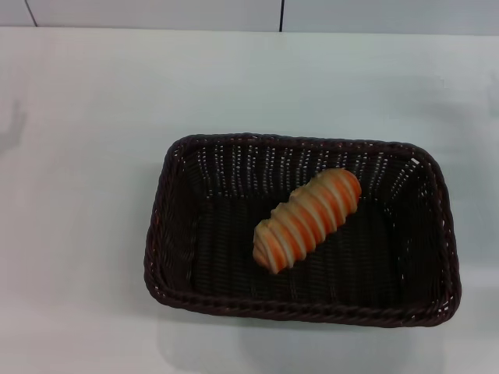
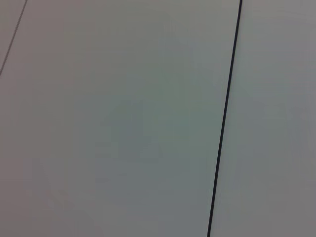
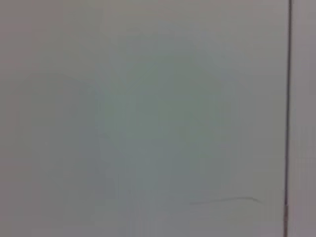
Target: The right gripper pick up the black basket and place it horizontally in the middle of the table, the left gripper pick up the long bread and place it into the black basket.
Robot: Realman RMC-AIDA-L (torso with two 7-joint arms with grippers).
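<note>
The black basket (image 1: pixel 168 234) lies with its long side across the white table (image 1: pixel 78 156), a little right of the middle and near the front edge. The long bread (image 1: pixel 308 220), striped orange and cream, lies slantwise inside the basket on its floor. Neither gripper shows in the head view. Both wrist views show only a plain pale surface with a thin dark seam, and no fingers.
The table's far edge meets a pale wall (image 1: pixel 156 12) with a dark vertical seam (image 1: pixel 281 15) at the back. A faint shadow falls on the table at the far left.
</note>
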